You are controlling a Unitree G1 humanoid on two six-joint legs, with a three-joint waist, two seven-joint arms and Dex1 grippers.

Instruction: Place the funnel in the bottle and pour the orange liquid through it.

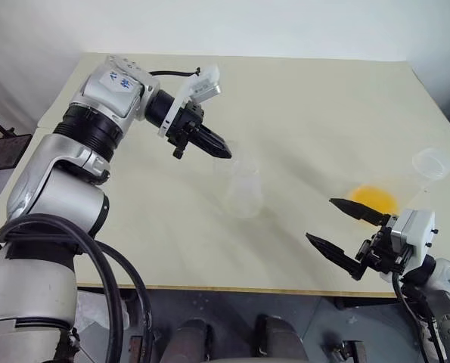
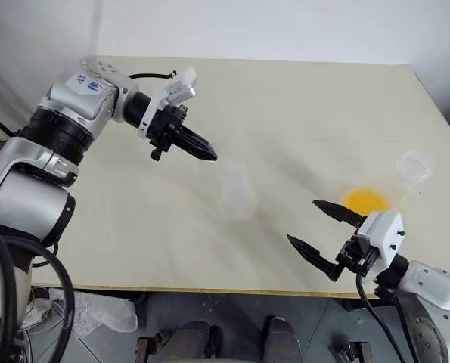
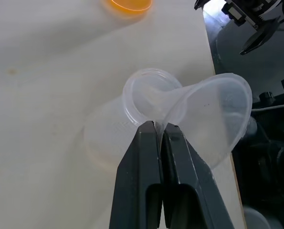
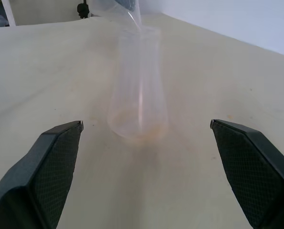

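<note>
Currently:
Left gripper [image 3: 160, 126]: jaws closed tight on the funnel [image 3: 213, 119], pinching it at the wide end, by the cone's rim; gripper angled down over the middle of the table [image 1: 300, 98].
Funnel: clear plastic, tilted on its side, wide rim facing away from the bottle [image 3: 132, 124]; narrow end sits at the rim of the bottle's neck, touching or just over it, can't tell which. Stem not seated upright in the neck.
Bottle: clear, upright near the table's centre, just below the left fingertips; faint residue at its base in the right wrist view.
Orange liquid [image 1: 373, 200]: small pool in the bottom of a clear cup [image 1: 430, 165] standing upright on the table's right side, well apart from the bottle.
Right gripper [image 1: 338, 227]: jaws spread wide, holding nothing; hangs at the near right edge of the table, just beside the orange pool, fingers pointed toward the bottle.
</note>
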